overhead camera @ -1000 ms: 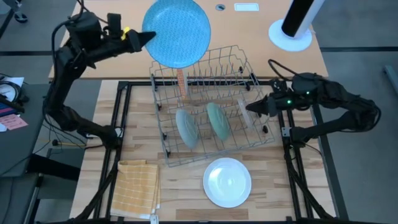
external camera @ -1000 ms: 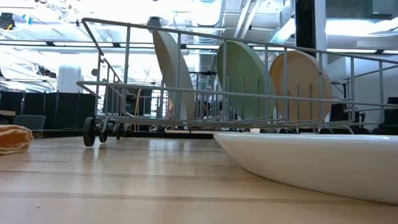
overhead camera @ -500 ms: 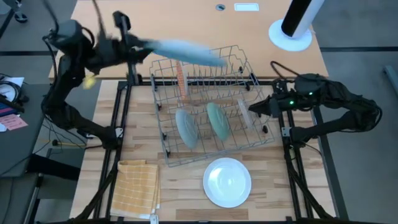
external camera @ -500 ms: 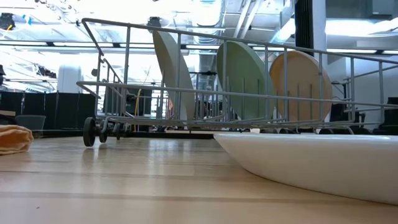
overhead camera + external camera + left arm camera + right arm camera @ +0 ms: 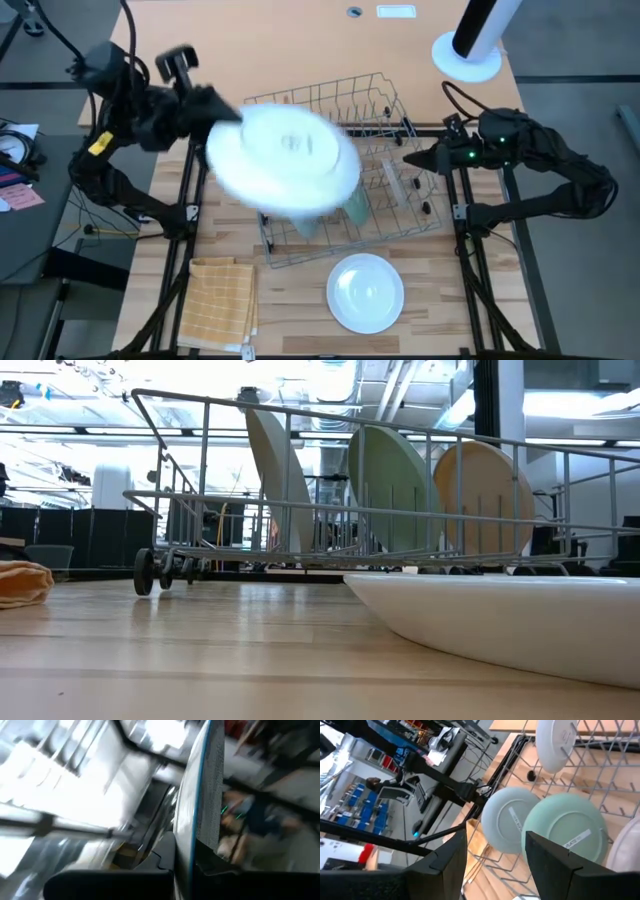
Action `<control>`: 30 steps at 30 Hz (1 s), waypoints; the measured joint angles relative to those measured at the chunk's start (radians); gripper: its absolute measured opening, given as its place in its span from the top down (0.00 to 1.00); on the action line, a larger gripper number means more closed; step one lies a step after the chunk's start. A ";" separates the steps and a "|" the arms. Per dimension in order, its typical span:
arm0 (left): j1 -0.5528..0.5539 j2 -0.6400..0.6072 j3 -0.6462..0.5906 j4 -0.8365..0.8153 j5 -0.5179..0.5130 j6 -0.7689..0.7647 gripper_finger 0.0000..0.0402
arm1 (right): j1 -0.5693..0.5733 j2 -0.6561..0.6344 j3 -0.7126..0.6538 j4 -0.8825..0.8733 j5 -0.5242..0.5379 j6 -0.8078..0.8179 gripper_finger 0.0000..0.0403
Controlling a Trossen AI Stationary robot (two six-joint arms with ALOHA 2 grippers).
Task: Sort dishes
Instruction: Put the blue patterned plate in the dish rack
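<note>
- The left gripper (image 5: 205, 103) is clamped on the rim of a big round plate (image 5: 283, 160).
- This held plate is up in the air over the left half of the wire rack (image 5: 385, 95). Its pale bottom side faces up at the high camera, and it looks blurry.
- In the left wrist view the held plate (image 5: 202, 790) is seen edge-on, with a thin blue rim, and it sits between the two dark fingers (image 5: 160, 865).
- The left arm reaches in from the far left corner of the table, bent at the elbow, with the wrist pointing toward the rack.
- Three plates stand on edge in the rack, side by side: a grey plate (image 5: 275, 470), a green plate (image 5: 395, 485) and a beige plate (image 5: 485, 495).
- From the right wrist the grey plate (image 5: 507, 826) and the green plate (image 5: 566, 827) show their flat backs with stickers on them.
- A white plate (image 5: 366, 292) lies flat on the wooden table (image 5: 300, 310), near the front of the rack.
- A yellow checked cloth (image 5: 218, 300) lies at the front left of the table.
- The right gripper (image 5: 418, 163) waits at the right side of the rack, pointing at it. Its fingers (image 5: 555, 865) are spread apart and hold nothing.
</note>
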State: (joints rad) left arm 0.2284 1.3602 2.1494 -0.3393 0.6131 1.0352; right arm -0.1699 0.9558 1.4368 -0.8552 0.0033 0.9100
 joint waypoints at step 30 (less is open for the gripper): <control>0.460 0.264 0.000 0.146 -0.239 -0.200 1.00 | -0.307 -0.001 0.000 0.000 -0.005 -0.285 0.50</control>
State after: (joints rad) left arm 0.6884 1.6244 2.1490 -0.1935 0.3742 0.8356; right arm -0.4772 0.9550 1.4368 -0.8551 -0.0018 0.6255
